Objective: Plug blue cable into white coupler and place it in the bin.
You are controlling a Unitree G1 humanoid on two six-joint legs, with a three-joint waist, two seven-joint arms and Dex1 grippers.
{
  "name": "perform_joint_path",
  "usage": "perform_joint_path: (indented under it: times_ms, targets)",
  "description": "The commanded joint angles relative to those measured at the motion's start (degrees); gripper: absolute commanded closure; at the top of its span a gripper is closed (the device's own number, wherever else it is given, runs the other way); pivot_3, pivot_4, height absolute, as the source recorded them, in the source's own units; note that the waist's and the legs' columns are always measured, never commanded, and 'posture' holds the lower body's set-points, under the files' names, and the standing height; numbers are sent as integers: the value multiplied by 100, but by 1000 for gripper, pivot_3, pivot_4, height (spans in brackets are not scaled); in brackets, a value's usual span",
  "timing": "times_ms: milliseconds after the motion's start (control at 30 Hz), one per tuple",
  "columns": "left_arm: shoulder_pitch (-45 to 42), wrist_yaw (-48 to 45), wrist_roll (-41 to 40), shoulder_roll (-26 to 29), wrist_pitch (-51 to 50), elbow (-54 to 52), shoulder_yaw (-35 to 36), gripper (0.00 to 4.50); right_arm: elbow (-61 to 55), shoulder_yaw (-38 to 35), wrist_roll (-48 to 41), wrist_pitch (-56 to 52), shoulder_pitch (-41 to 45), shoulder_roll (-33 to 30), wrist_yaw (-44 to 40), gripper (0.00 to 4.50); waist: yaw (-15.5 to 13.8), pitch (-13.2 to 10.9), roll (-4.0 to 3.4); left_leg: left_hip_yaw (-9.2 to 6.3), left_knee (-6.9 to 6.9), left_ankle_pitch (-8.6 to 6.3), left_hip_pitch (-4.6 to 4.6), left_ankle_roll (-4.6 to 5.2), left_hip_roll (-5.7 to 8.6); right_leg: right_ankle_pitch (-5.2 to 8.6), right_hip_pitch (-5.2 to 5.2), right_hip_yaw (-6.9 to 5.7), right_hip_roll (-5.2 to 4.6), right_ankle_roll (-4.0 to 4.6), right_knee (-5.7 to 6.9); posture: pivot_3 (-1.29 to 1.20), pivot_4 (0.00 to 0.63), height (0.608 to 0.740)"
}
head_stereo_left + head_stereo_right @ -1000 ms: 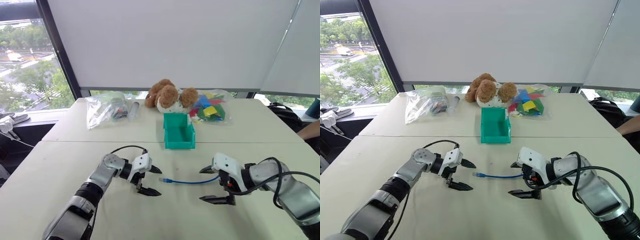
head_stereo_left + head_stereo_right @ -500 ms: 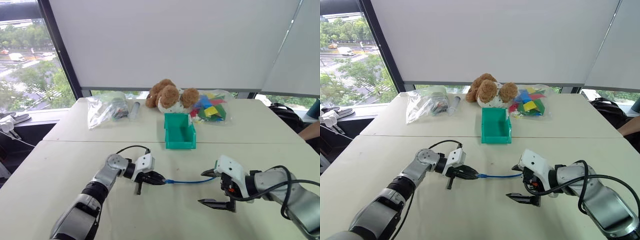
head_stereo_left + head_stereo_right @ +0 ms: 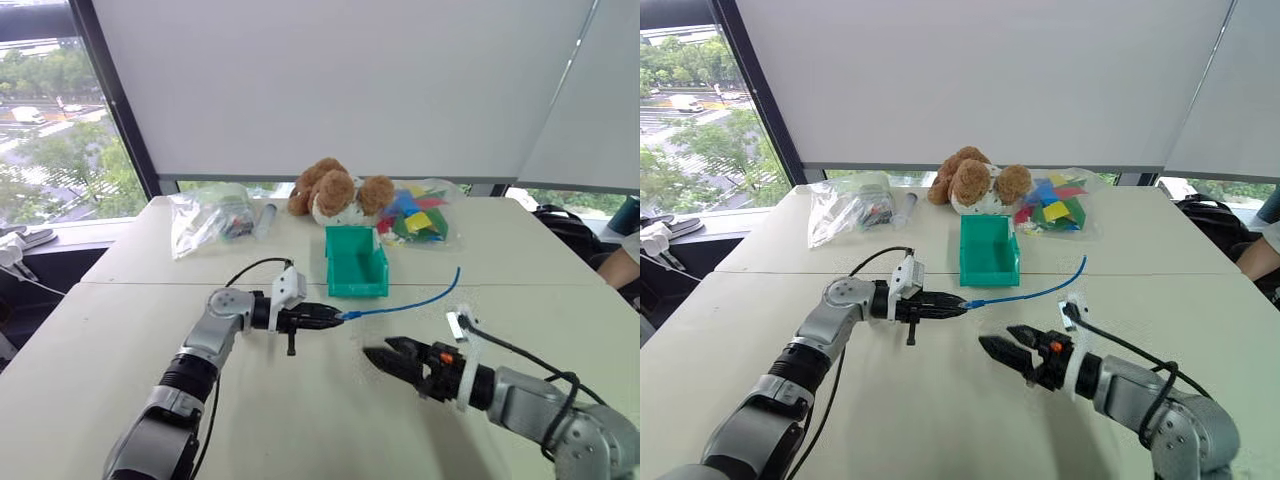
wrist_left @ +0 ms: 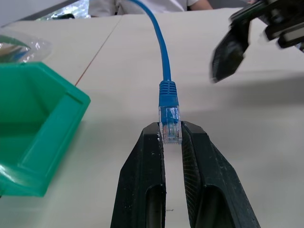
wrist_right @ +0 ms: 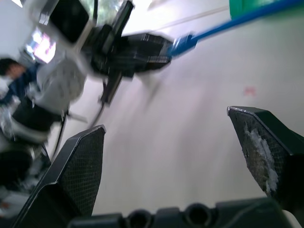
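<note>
The blue cable (image 3: 405, 303) is up in the air, in front of the bin (image 3: 357, 262). The left gripper (image 3: 328, 317) is squeezed tight on the clear plug (image 4: 170, 122) at one end of the cable. The two black fingers (image 4: 144, 171) pinch the plug from both sides. From there the cable runs off to the right and curves up, so its far end (image 3: 458, 270) hangs free above the table (image 3: 120, 330).

The cable looks thin, light and bendy. I think it will swing and droop when it is moved. The plug is small and hard, and it may snap or slip if it is squeezed the wrong way. The plug is the best place to hold it, just as it is held now. But the tip of the plug sits between the fingers, so I think there is little room to push it into anything.

The right gripper (image 3: 1005, 352) is low over the table, near the cable but not touching it. Its fingers (image 5: 78, 166) are wide apart and hold nothing.

I cannot find the white coupler. It may be too small to see, or hidden. The floor of the bin is partly hidden by its front wall. Behind it lie a teddy bear (image 3: 335, 190) and two clear bags (image 3: 210, 215), and the right one has coloured pieces in it.
</note>
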State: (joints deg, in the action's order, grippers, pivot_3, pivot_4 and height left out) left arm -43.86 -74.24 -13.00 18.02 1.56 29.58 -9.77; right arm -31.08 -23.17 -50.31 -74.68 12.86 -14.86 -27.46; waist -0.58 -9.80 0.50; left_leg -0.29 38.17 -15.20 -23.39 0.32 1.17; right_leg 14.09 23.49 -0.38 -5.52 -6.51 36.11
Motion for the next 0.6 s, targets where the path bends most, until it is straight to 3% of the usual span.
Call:
perform_joint_path:
  times_ms: [33, 200, 600]
  targets:
    - [14, 77, -123, 28, -89, -326, 131, 4459, 265, -199, -385, -136, 363, 332, 649, 0, -4, 0, -1, 1, -1, 0, 0, 0, 1, 0, 1, 0, 0, 0, 0, 0, 150, 740]
    - [79, 101, -182, 52, -231, -536, 124, 4459, 766, -181, -562, -42, 723, 632, 1165, 0, -2, 0, -1, 2, -2, 0, -2, 0, 5, 0, 1, 0, 0, 0, 0, 0, 150, 740]
    - [138, 135, -161, 38, -262, -635, 103, 4459, 1278, 187, -777, 246, 1117, 768, 1510, 0, 37, 0, -2, 2, -3, 0, -2, 0, 3, 0, 2, -1, 10, -1, 1, 0, 150, 740]
